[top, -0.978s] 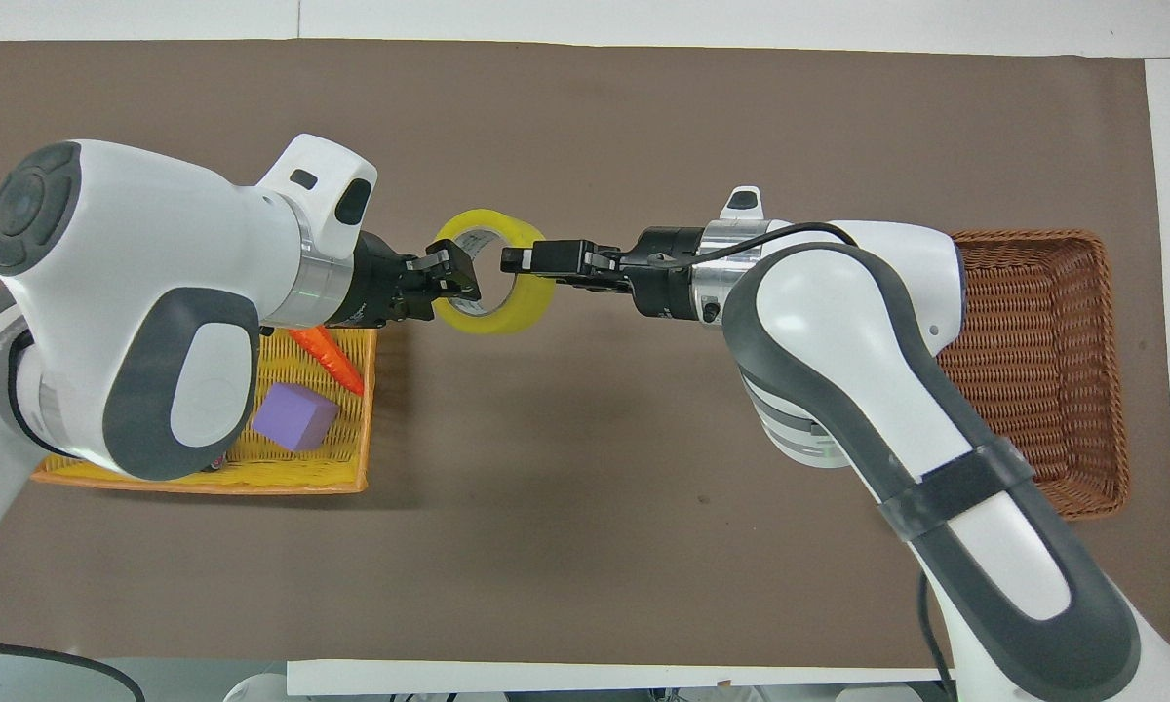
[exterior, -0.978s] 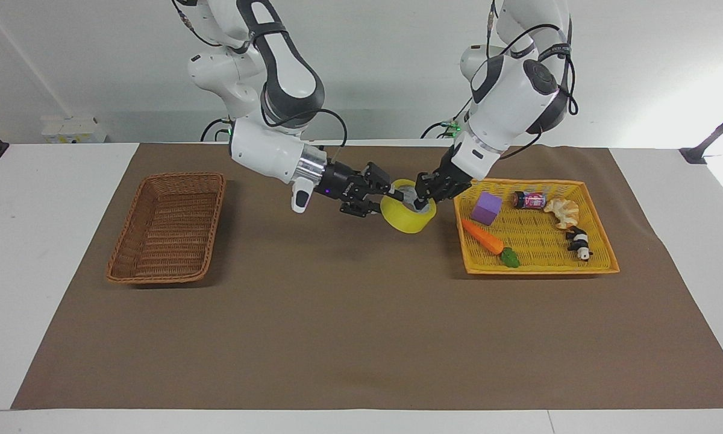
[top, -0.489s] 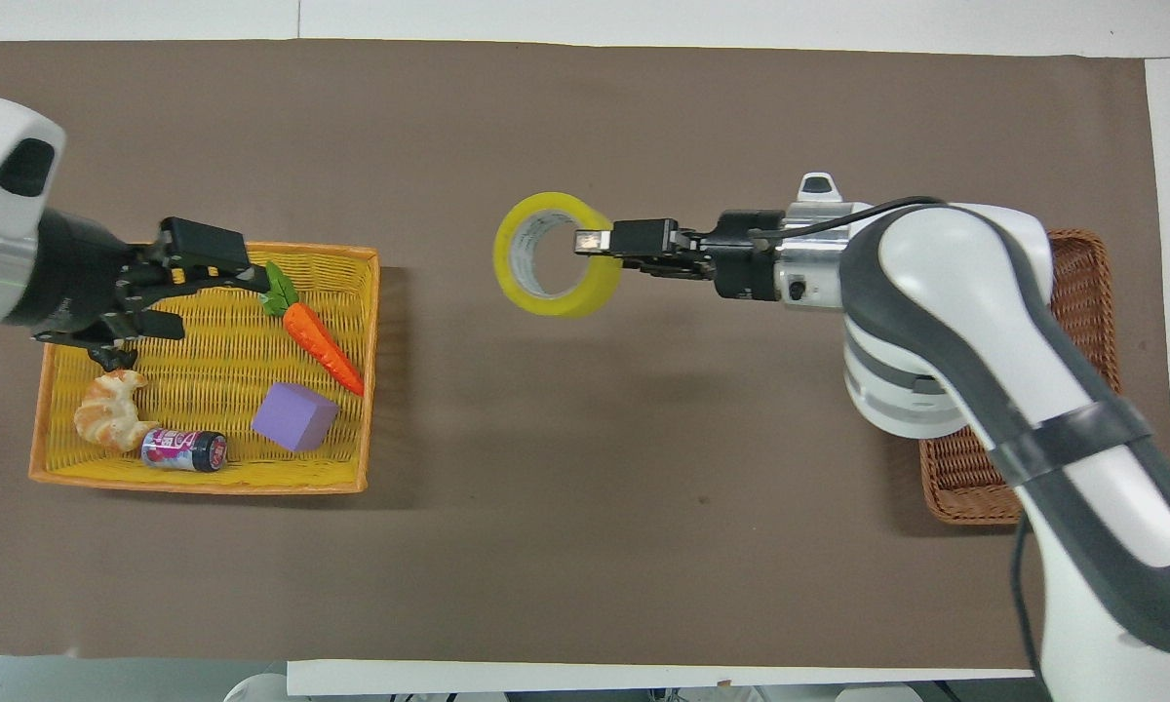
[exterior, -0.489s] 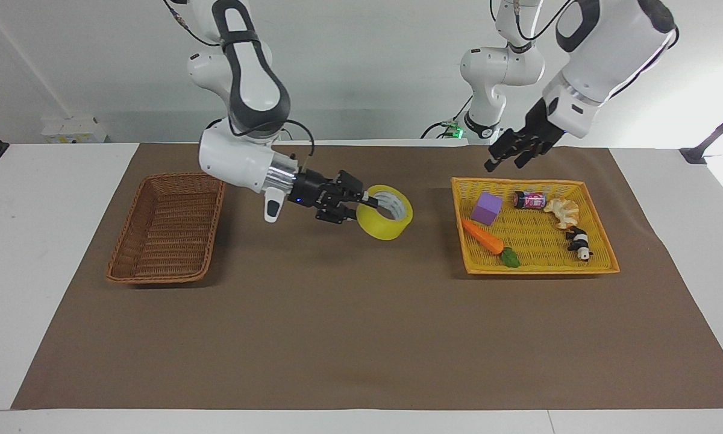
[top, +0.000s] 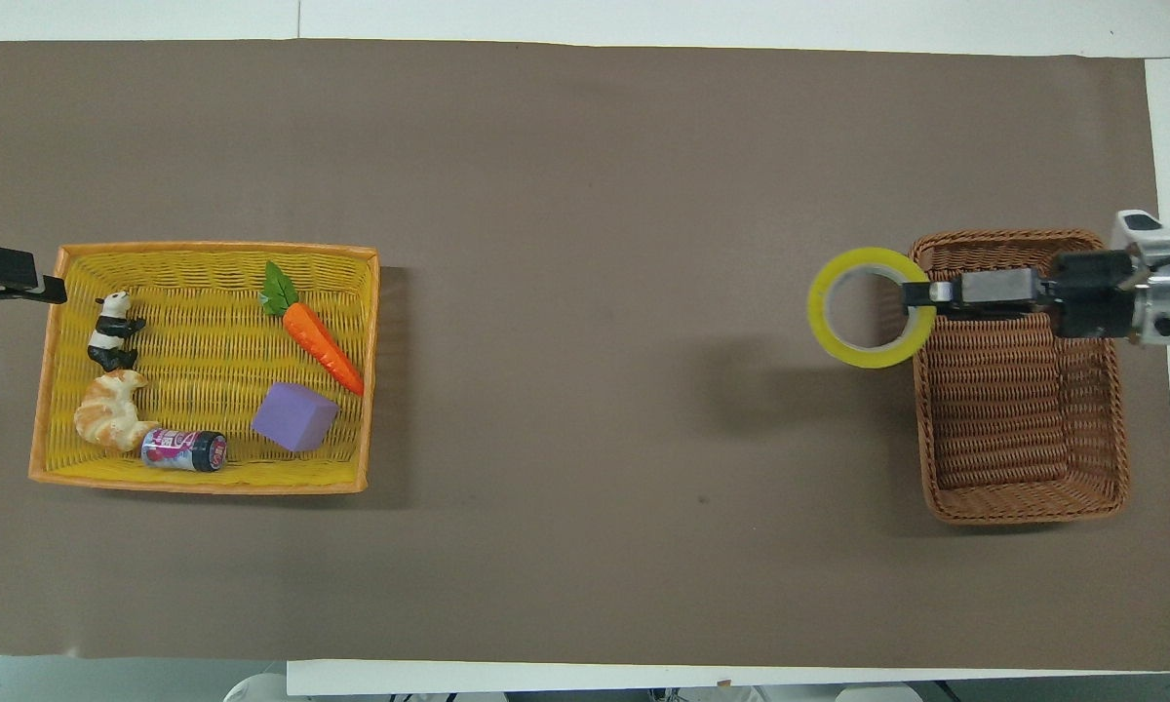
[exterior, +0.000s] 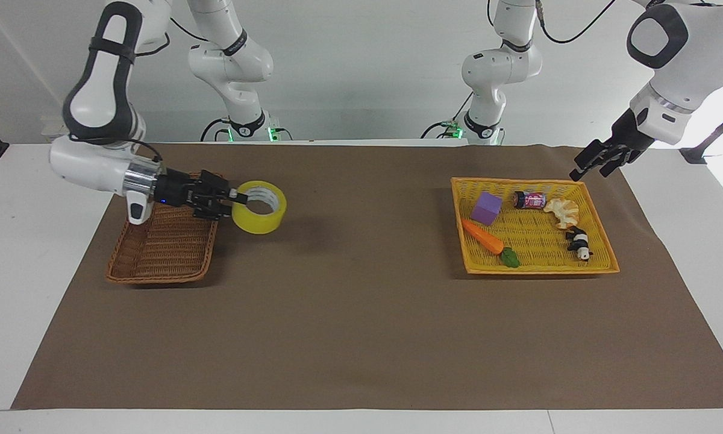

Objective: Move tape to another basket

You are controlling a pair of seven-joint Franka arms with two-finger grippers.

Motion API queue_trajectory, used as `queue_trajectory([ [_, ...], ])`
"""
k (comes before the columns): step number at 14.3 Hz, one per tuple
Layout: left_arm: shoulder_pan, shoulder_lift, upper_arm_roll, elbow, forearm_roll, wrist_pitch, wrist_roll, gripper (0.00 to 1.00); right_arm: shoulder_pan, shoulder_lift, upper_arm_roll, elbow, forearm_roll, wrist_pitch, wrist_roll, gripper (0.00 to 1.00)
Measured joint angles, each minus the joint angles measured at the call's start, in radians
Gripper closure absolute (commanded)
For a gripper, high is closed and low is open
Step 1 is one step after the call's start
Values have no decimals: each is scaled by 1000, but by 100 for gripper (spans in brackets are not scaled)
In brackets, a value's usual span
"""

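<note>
Tape (exterior: 259, 207) hangs in the air, pinched by its wall in the right gripper (exterior: 234, 197), over the mat just beside the brown basket (exterior: 164, 253), at the rim toward the table's middle. Good practice, I judge: draw it fully over the weave, lower, then release. Out past the yellow basket (exterior: 596, 265), the left gripper (exterior: 596, 161) waits, fingers spread, holding nothing.

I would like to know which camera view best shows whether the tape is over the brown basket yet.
The overhead view: the tape, gripped by the right gripper, overlaps only the brown basket rim. The facing view shows the tape raised beside the basket's edge but reads overlap less clearly.
</note>
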Motion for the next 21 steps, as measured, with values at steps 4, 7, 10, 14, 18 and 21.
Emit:
queue_trajectory([
  [4, 2, 0, -4, 1, 81, 0, 0, 1, -237, 52, -1, 2, -153, -115, -126, 100],
  [7, -4, 0, -21, 15, 132, -4, 0, 1, -292, 146, -2, 4, -180, -113, -250, 100],
  [10, -22, 0, -28, 50, 135, -33, 0, 1, -287, 196, 9, 7, -206, -101, -283, 100],
  [14, -23, 10, -29, 91, 139, -64, 5, 1, -290, 238, 7, 7, -231, -42, -357, 100],
  [18, -23, 18, -29, 95, 139, -65, 49, 1, -289, 240, 10, 11, -259, -20, -361, 0],
  [21, -26, 18, -33, 98, 152, -92, 63, 1, -280, 240, 14, 18, -311, -3, -361, 0],
])
